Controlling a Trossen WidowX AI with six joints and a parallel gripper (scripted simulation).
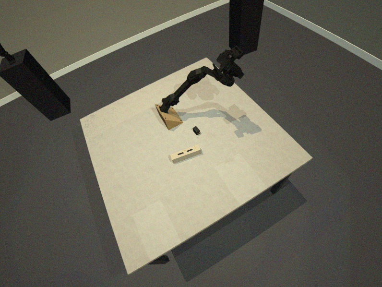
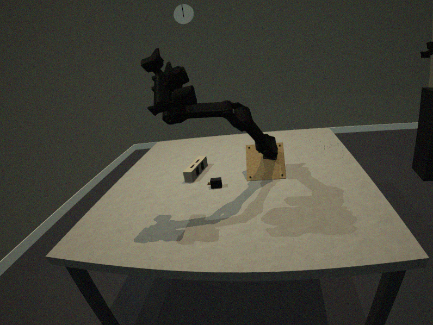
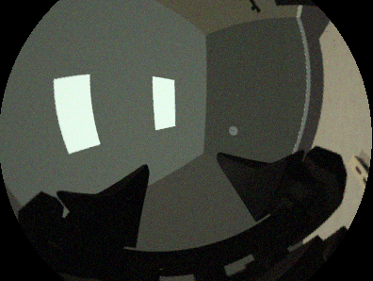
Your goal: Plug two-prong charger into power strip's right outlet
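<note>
A small black charger [image 1: 196, 130] [image 2: 216, 182] lies on the table, its short brass-coloured prongs pointing sideways. Near it stands a cream power strip [image 1: 186, 156] [image 2: 188, 175], partly visible at the right edge of the wrist view [image 3: 355, 165]. Two dark outlets show in its top. The charger lies apart from the strip, between it and the arm's base side. My gripper [image 3: 183, 162] [image 2: 145, 85] is open and empty, raised high above the table and away from both objects. The charger is not in the wrist view.
The arm stands on a tilted wooden plate [image 1: 173, 124] [image 2: 253, 169] near the charger. The pale table [image 1: 138, 185] [image 2: 245, 255] has exposed edges. Dark pillars [image 1: 37, 83] [image 1: 245, 24] stand beyond it. Arm shadows fall across the tabletop.
</note>
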